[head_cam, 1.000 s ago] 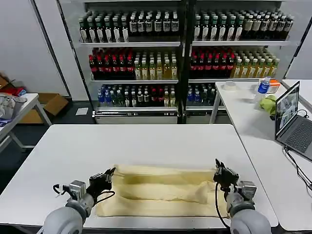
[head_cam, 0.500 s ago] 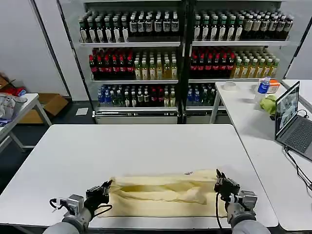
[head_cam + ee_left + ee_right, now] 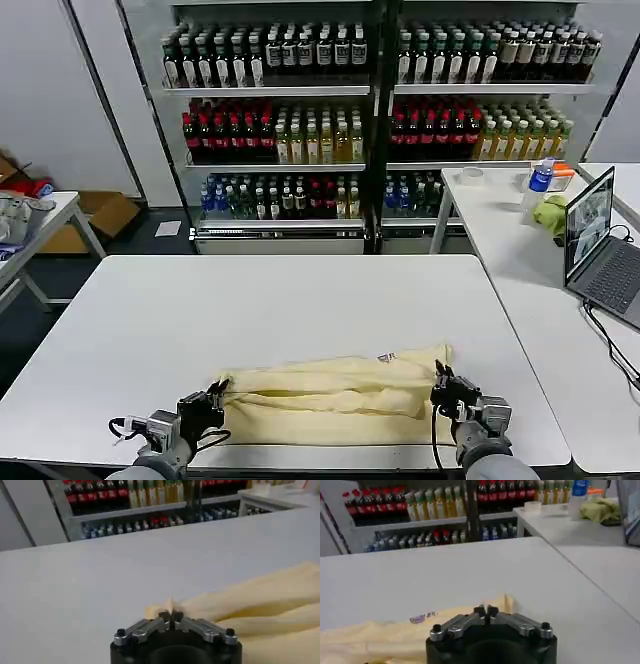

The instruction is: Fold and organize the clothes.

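T-shirt: pale cream-yellow, thin cloth, gathered into a long rumpled band lying left to right along the near edge of the white table. Small purple printed logo shows on its far side, toward the right end.

Left gripper: at the band's left end, low over the near edge of the table. Jaws together, pinching a corner of the cloth; the left wrist view shows the fingertips meeting on a small peak of fabric.

Right gripper: at the band's right end, near the table's near right corner. Jaws together, clamped on the cloth edge, seen likewise in the right wrist view.

Surroundings: shelves of bottled drinks at the far wall; side table at right bearing a laptop, a lime-green cloth and a blue-capped bottle.
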Available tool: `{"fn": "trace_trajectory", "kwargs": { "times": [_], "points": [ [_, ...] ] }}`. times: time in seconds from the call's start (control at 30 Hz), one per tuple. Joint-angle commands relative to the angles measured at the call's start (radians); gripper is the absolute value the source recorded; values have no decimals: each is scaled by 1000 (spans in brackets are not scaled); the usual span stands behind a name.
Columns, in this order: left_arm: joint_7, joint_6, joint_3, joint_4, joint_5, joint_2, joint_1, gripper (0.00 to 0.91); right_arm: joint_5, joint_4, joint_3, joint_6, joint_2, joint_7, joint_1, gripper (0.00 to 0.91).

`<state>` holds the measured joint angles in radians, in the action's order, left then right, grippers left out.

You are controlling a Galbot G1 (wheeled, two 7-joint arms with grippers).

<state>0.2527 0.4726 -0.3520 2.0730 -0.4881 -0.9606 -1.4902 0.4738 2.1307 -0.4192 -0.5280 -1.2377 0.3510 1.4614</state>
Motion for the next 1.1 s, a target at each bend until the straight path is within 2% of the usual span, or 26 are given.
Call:
{"fn": "trace_trajectory", "kwargs": {
  "times": [0.03, 0.27, 0.53, 0.77, 0.8, 0.83, 0.87, 0.9, 1.1],
  "points": [
    [14, -2, -4, -20, 46, -27, 8, 907, -8, 24, -3, -21, -1, -7, 12, 907],
    [63, -3, -9, 37, 42, -73, -35, 907, -21, 61, -15, -13, 3, -14, 39, 907],
    [79, 6, 2, 20, 27, -141, -53, 907, -30, 52, -3, -7, 0, -8, 34, 907],
    [88, 15, -10, 1, -22, -162, -50, 907, -26, 51, -1, -7, 6, -8, 32, 907],
    [88, 15, -12, 1, -30, -165, -50, 756, -25, 52, 1, -7, 7, -8, 31, 907],
    [88, 14, -11, 1, -34, -168, -50, 534, -25, 52, 2, -7, 7, -8, 30, 907],
    [87, 13, -11, 1, -37, -170, -51, 212, -24, 52, 2, -7, 7, -8, 30, 907],
    [87, 9, -10, 1, -41, -173, -53, 50, -23, 52, 2, -7, 8, -8, 29, 907],
    [76, -2, -10, 11, -49, -182, -65, 10, -17, 51, -3, -4, 13, -9, 28, 907]
  ]
}}
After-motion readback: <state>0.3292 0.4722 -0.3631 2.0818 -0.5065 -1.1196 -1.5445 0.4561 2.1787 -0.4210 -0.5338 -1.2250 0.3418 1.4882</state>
